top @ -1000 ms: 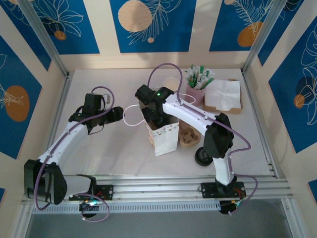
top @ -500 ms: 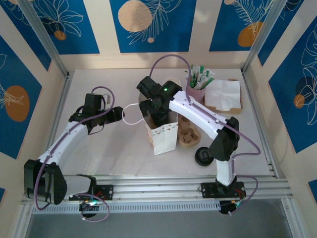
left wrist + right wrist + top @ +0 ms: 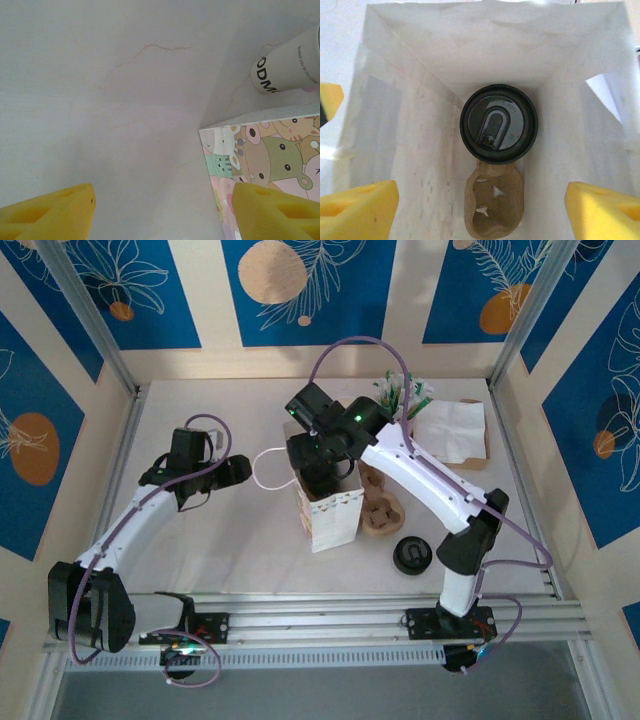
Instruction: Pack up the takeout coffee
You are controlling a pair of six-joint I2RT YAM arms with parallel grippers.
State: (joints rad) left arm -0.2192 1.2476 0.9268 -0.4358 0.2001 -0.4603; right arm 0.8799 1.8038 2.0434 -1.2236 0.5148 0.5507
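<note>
Right gripper (image 3: 318,478) hangs over the mouth of the gift bag (image 3: 332,520), yellow pads spread wide with nothing between them. Left gripper (image 3: 233,472) sits just left of the bag, likewise spread and empty. Down on the bag's floor stands the takeout coffee (image 3: 498,124), upright, black lid on, in one slot of a cardboard cup holder (image 3: 494,206). The cup looks packed, so I'd call for a straight vertical lift here: pads kept off the bag's paper walls, no sideways drift, or the bag could tip.
</note>
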